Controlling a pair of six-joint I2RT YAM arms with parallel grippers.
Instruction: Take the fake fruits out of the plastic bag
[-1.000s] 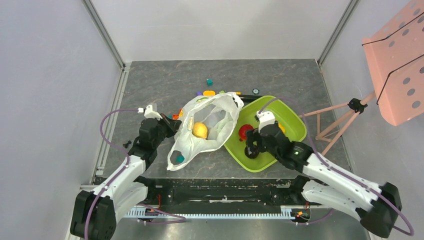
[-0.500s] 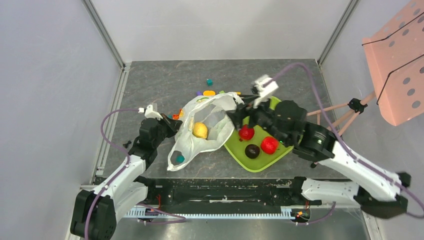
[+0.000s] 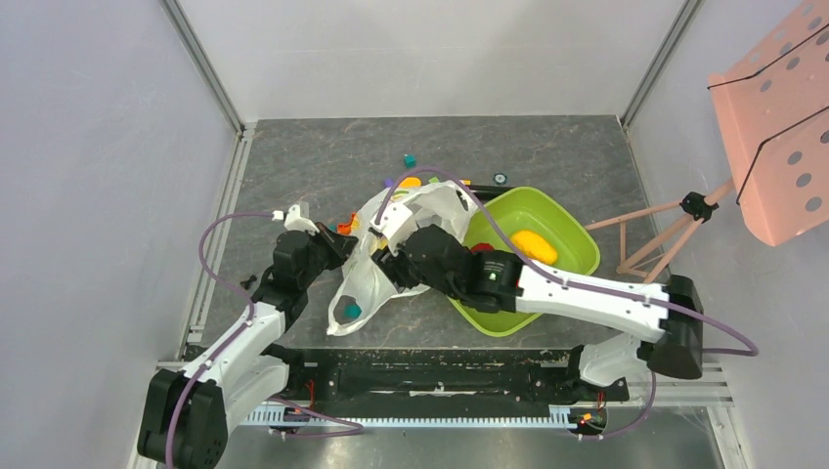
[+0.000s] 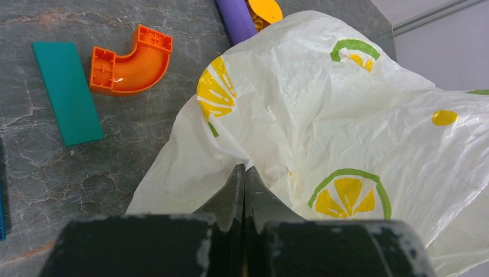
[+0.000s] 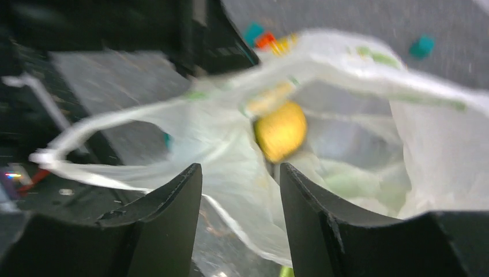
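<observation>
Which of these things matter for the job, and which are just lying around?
Job: bag; yellow fruit inside it; left end effector, pinching the bag; right end effector, open at its mouth.
Lying about: orange curved block; teal block; purple cylinder.

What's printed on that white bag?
The bag shows yellow lemon slices with green rims, clearest in the left wrist view.

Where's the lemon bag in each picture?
Top view: the plastic bag lies mid-table, left of the green tray, partly under the right arm.
Left wrist: the bag fills the right side, its edge pinched in the left gripper.
Right wrist: the bag, blurred, stretches across the middle beyond the fingers.
Shared landmark: the orange curved block beside the bag; unclear in the right wrist view.
</observation>
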